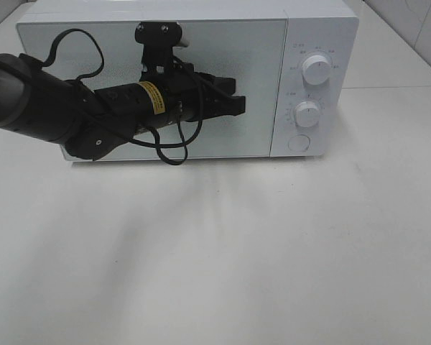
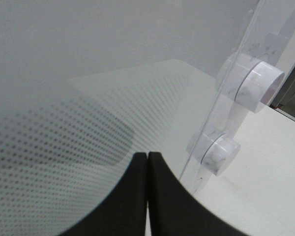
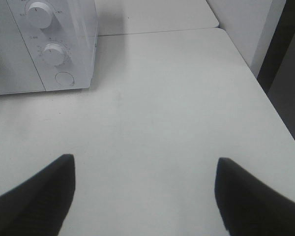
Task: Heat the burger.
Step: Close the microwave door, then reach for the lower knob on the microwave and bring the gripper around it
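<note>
The white table [image 1: 273, 251] carries a white microwave [image 1: 201, 11] whose frosted door [image 1: 258, 86] looks shut. The burger shows in none of my views, so it may sit behind that door, though I cannot tell. My left gripper [image 2: 147, 156] has its jaws pressed together on nothing, close before the door near the two knobs [image 1: 316, 69], while my right gripper [image 3: 145, 158] hangs spread wide over the table, holding nothing. I judge the burger light, soft and loosely stacked, apt to squash or slide apart, so I would lift it from beneath rather than pinch it.
</note>
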